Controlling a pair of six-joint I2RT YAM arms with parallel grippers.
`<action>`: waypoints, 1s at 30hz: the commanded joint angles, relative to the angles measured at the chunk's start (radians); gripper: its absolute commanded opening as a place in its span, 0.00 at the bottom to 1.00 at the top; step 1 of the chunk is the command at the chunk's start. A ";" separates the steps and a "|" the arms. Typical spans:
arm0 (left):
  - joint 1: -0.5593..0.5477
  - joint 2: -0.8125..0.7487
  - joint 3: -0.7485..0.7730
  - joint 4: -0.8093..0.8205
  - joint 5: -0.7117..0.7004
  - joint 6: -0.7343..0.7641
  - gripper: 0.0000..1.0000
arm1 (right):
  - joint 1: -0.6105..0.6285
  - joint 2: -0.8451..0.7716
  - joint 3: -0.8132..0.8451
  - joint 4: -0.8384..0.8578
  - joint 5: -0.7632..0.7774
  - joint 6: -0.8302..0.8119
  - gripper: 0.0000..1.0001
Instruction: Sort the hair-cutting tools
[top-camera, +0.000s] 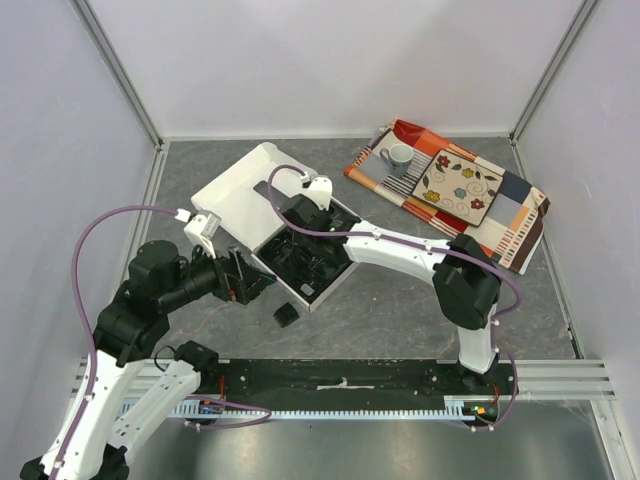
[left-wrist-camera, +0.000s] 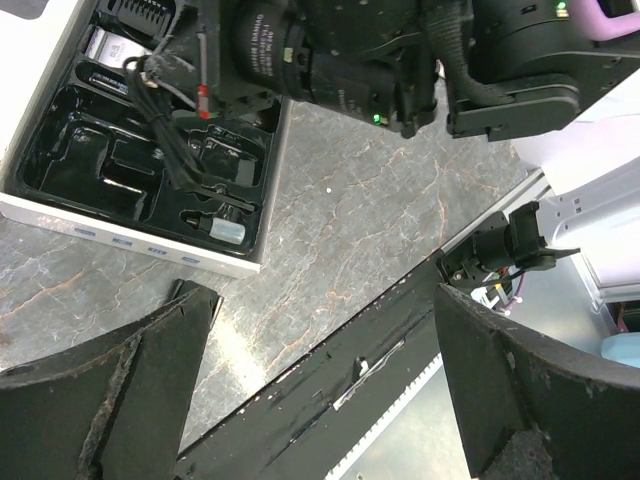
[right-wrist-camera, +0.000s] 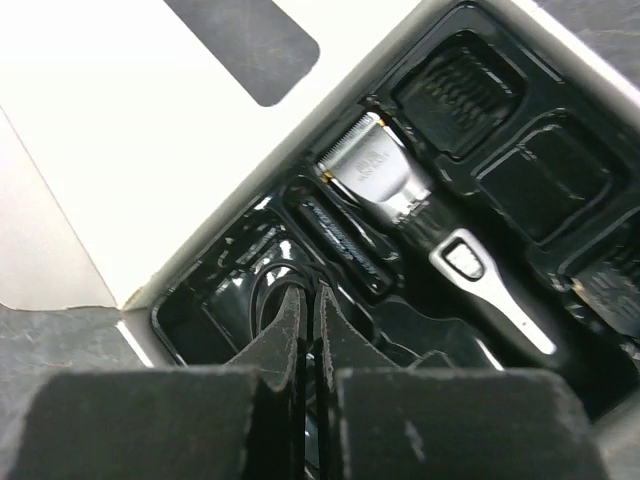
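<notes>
An open white box holds a black tray (top-camera: 322, 270). The black-and-silver clipper (right-wrist-camera: 420, 210) lies in the tray. Black comb attachments (right-wrist-camera: 458, 88) sit in tray pockets. My right gripper (right-wrist-camera: 310, 292) is shut on a loop of black cable (right-wrist-camera: 262, 290) just above the tray's corner pocket; in the top view it (top-camera: 300, 232) is over the box. The cable (left-wrist-camera: 162, 125) dangles from it in the left wrist view. My left gripper (left-wrist-camera: 325, 300) is open and empty, high over the table beside the box (top-camera: 245, 280). One loose comb attachment (top-camera: 287, 314) lies on the table.
The box's white lid (top-camera: 245, 185) lies open toward the back left. A patchwork cloth (top-camera: 480, 200) with a grey mug (top-camera: 398, 157) sits at the back right. A black rail (top-camera: 340, 380) runs along the near edge. White walls enclose the table.
</notes>
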 joint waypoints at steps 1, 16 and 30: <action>0.003 -0.021 -0.004 -0.004 0.027 -0.030 0.98 | 0.024 0.055 0.079 0.043 0.030 0.114 0.00; 0.003 -0.042 -0.005 -0.030 0.030 -0.009 0.98 | 0.056 0.192 0.151 0.034 0.079 0.236 0.00; 0.003 -0.032 -0.005 -0.032 0.036 0.008 0.98 | 0.064 0.258 0.214 -0.015 0.181 0.273 0.00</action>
